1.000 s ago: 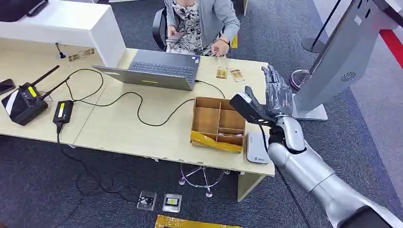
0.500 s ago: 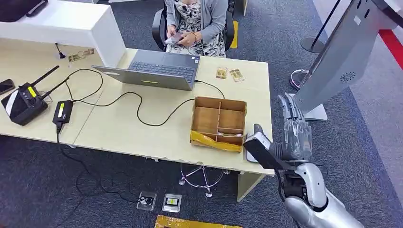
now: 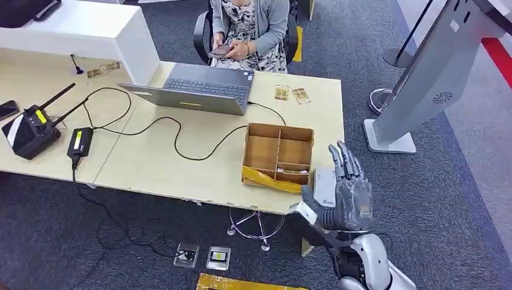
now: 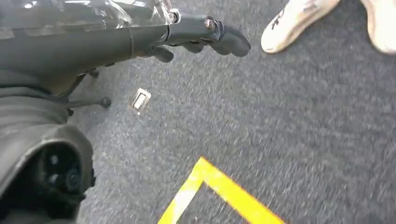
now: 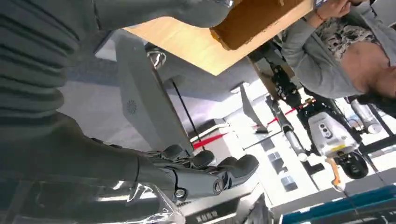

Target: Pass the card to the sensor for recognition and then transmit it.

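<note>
Right hand (image 3: 345,196) hangs beside the desk edge, fingers spread, holding nothing — left hand (image 4: 187,35) hangs low, open and empty. Cards (image 3: 291,95) lie across the desk (image 3: 151,163), well apart from the sensor (image 3: 324,187). We judge them thin, stiff, slippery — pinch an edge.

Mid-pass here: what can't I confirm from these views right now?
Card: head view, the right hand shows its back, hiding the palm.
Sensor: head view, partly covered by that hand; markings too small.
Object in the person's hands: head view, too small to identify.
</note>
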`<action>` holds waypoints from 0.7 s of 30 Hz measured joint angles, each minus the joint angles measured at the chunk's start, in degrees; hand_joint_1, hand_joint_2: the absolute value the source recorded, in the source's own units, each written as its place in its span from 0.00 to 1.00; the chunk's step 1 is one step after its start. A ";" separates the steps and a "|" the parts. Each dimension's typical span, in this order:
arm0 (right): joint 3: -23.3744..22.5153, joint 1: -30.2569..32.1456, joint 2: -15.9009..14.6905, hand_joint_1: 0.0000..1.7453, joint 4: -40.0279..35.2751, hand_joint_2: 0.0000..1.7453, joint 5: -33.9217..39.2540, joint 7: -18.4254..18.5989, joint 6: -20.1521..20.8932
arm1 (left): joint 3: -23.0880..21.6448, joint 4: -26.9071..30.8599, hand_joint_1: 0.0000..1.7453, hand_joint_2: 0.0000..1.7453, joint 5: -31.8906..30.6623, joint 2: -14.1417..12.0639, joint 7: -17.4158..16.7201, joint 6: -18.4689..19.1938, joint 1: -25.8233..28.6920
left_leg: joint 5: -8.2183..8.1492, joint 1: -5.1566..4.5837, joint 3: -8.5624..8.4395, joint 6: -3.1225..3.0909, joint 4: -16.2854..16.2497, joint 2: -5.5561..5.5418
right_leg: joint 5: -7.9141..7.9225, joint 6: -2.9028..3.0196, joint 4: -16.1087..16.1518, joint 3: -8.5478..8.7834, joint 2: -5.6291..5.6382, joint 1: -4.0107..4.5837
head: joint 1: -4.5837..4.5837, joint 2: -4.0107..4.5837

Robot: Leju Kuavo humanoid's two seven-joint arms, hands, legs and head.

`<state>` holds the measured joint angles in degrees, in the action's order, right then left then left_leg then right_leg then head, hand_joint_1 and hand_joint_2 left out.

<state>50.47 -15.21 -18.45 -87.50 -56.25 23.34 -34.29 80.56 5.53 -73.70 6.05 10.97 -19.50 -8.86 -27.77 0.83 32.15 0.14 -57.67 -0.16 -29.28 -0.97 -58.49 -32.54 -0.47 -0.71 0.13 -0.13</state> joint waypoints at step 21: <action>-0.02 -1.62 11.02 0.00 12.03 1.00 -10.76 2.38 9.86 | -0.07 0.07 0.00 0.00 -4.33 -1.90 0.96 8.05 -0.06 | 0.01 0.01 -0.01 0.02 0.01 0.00 | -0.03 0.05 -0.03 0.00 -0.02 0.01 | 0.04 0.00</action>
<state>50.45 -16.84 -7.43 -75.47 -67.01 25.73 -24.43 80.50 5.60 -78.03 4.15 11.93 -11.45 -8.92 -27.76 0.84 32.14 0.15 -57.66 -0.16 -29.32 -0.91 -58.52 -32.54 -0.49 -0.70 0.17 -0.13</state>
